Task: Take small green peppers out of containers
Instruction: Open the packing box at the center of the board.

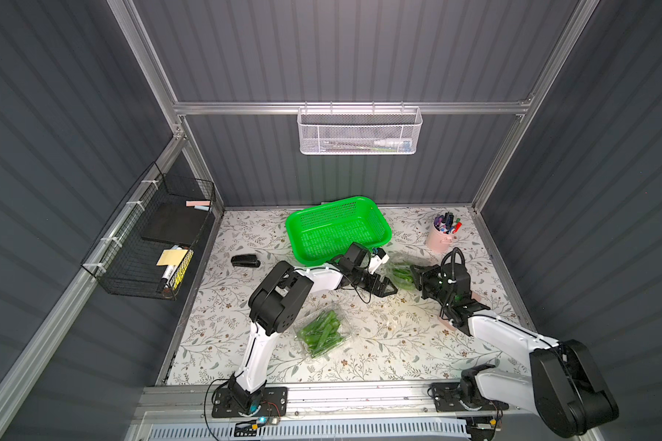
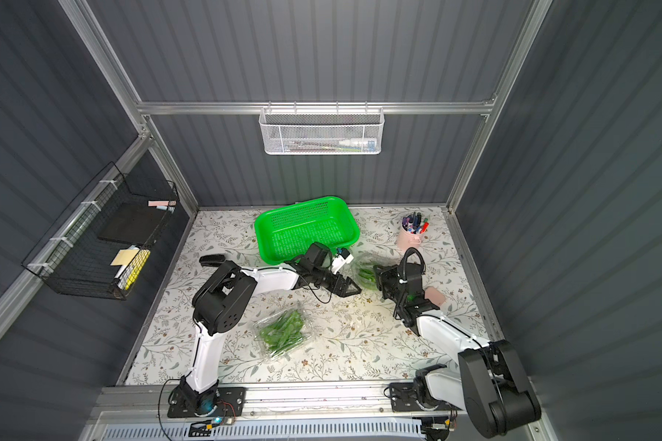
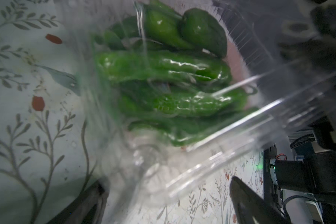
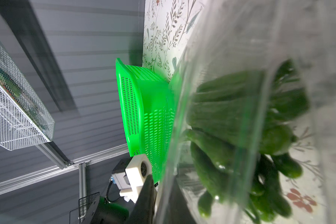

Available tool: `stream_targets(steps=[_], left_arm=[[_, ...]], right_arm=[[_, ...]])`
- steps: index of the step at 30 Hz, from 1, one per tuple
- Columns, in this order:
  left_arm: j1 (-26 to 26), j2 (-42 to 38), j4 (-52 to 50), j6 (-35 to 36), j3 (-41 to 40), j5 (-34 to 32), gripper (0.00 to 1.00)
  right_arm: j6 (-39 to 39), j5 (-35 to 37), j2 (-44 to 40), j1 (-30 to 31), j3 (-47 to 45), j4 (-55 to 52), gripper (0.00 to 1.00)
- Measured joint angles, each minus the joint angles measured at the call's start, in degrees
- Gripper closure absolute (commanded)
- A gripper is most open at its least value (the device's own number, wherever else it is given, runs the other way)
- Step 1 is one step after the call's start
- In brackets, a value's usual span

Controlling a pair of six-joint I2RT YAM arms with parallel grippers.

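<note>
One clear container (image 1: 397, 263) of small green peppers (image 1: 401, 275) sits right of the green basket, between my two grippers. My right gripper (image 1: 417, 273) is shut on its thin plastic wall; in the right wrist view the wall (image 4: 184, 108) runs between the dark fingers (image 4: 146, 195), with peppers (image 4: 217, 155) behind it. My left gripper (image 1: 386, 288) is open at that container's left side; its wrist view shows the fingers (image 3: 248, 203) wide apart and the plastic rim (image 3: 192, 170) ahead of them. A second container (image 1: 323, 334), closed and full of peppers, lies at front centre.
A bright green perforated basket (image 1: 337, 229) stands at the back centre, close behind the left wrist. A pink cup of pens (image 1: 444, 233) is at the back right and a black stapler (image 1: 245, 261) at the left. A pink pad (image 1: 474, 296) lies under the right arm.
</note>
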Motion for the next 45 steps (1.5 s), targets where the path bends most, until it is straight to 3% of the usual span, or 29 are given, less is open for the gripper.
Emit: stream_targets(steps=[18,25,32,33,35,37,45], left_arm=[[1.4,5.0,7.2,-6.7,5.6,2.4,0.01],[1.7,5.7,7.1,-8.6,5.6,-2.0,0.01],[1.7,4.3,6.7,-8.6,4.6,-8.2,0.01],[1.8,3.8,6.3,-8.7,4.1,-9.3,0.01],[2.1,3.0,5.2,-8.6,3.8,-11.4,0.01],[2.3,2.6,4.4,-8.6,3.8,-13.0,0.01],[2.6,2.2,1.5,-7.5,5.6,-16.5,0.01]], right_arm=[[-1.1,0.5,2.4,1.5,0.1,2.5,0.86],[-0.2,0.5,2.5,1.7,0.3,3.9,0.86],[3.4,2.0,0.2,1.7,0.0,3.6,0.81],[4.0,2.4,-1.0,1.6,-0.2,3.1,0.79],[5.4,3.1,-3.5,1.4,-0.3,1.8,0.61],[6.2,3.9,-5.3,1.3,-0.4,1.0,0.52],[8.4,6.3,-10.0,0.8,-0.7,-3.9,0.37]])
